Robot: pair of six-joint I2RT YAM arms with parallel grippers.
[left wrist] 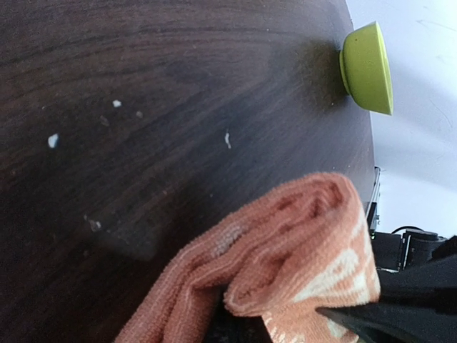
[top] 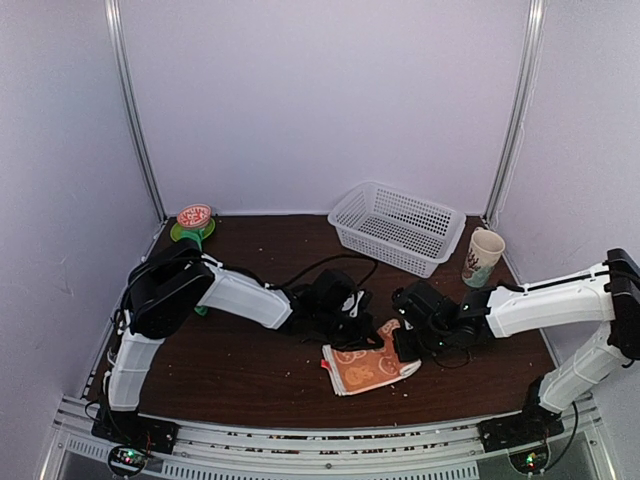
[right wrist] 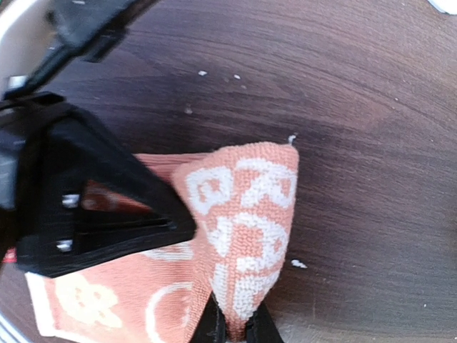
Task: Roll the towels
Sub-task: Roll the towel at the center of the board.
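Observation:
A peach-orange towel (top: 368, 368) with white bunny prints lies partly folded on the dark wooden table (top: 230, 360), between my two grippers. My left gripper (top: 360, 328) is shut on the towel's far edge. In the left wrist view that edge (left wrist: 285, 243) is bunched into thick folds above the gripper (left wrist: 285, 330). My right gripper (top: 405, 345) is shut on the towel's right corner. In the right wrist view the two black fingertips (right wrist: 214, 330) pinch a raised, folded flap (right wrist: 250, 214), with the gripper (right wrist: 235, 330) at the bottom edge.
A white mesh basket (top: 397, 225) stands at the back centre, with a printed paper cup (top: 483, 256) to its right. A green dish with a red-topped object (top: 193, 225) sits at the back left; a different yellow-green bowl shows in the left wrist view. Crumbs dot the table.

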